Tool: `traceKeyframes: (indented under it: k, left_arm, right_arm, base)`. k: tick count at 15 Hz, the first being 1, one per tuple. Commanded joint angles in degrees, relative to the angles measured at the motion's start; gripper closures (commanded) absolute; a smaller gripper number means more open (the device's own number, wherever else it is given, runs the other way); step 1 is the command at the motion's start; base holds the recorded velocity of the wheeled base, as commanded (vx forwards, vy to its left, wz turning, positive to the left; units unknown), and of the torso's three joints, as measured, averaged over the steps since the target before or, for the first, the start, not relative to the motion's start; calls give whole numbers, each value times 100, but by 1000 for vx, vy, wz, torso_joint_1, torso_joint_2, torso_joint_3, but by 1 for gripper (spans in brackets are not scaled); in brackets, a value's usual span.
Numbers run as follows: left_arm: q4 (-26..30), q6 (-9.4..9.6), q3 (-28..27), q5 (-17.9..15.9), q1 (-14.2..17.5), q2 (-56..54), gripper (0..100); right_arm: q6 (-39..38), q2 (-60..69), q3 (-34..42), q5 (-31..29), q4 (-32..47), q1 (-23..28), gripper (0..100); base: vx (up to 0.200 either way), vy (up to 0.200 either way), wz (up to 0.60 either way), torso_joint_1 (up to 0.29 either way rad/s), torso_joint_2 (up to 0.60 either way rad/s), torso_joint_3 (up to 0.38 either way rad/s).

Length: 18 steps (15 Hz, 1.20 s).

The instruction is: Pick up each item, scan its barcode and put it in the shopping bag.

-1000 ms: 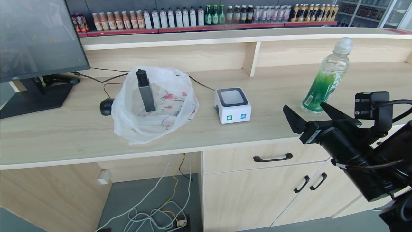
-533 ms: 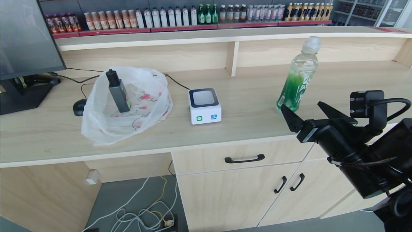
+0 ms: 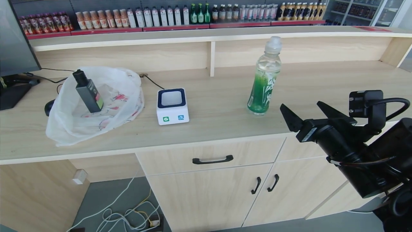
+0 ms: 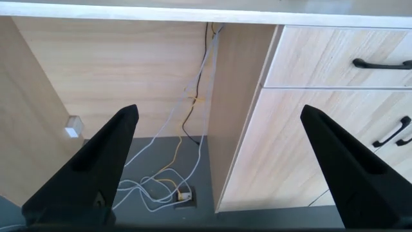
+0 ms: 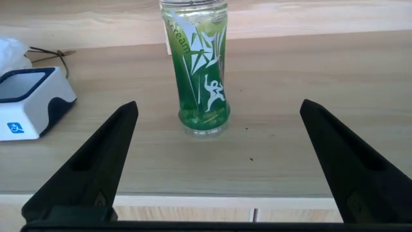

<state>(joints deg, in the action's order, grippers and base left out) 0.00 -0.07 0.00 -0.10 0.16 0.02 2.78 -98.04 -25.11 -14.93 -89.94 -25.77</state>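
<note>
Bottle (image 3: pixel 264 80): stands upright on the counter (image 3: pixel 219 124), untouched, at about 11 o'clock from the right claw and near it.
Right claw (image 3: pixel 300 104): fingers spread wide, holding nothing, level with the counter's front edge and aimed at the bottle.
Left claw (image 4: pixel 219 109): spread and empty, held low and facing the cupboard fronts (image 4: pixel 322 142) under the counter.
Scanner (image 3: pixel 172 106): small white box with a dark-rimmed window on top, at 9 o'clock from the bottle, well apart from it.
Shopping bag (image 3: pixel 128 103): thin white plastic with red print, mouth open, at 9 o'clock from the scanner, just beside it.
Dark flask (image 3: pixel 87 93): stands tilted inside the bag.
Done: one item appears bagged.
Left: the bottle, by my reading, has yet to be gripped, shown to the scanner and bagged.
Labels: the bottle wears a green wrap with white leaf shapes and a small white figure; a barcode patch sits low at its 7 o'clock side. The scanner's front carries one green and one blue square icon. The bag's print is too creased to make out.
</note>
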Motion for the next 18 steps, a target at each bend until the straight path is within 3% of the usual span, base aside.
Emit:
traceKeyframes:
  k: [1,3,15,18]
  left_arm:
    - [-9,-1,0,1,2,-2,0]
    - [0,-1,0,1,2,-2,0]
    - [0,-1,0,1,2,-2,0]
    - [-9,-1,0,1,2,-2,0]
  right_arm:
    - [3,-5,6,-1,-6,2,0]
    - [3,-31,-2,-1,-6,-24,0]
    - [3,-198,-90,-1,-6,55,0]
    - [188,-313,-301,307,-6,239,0]
  base:
    - [0,-200,0,-2,12,2]
    - [0,-200,300,7,5,2]
    - [0,0,0,0,0,0]
    - [0,0,0,0,0,0]
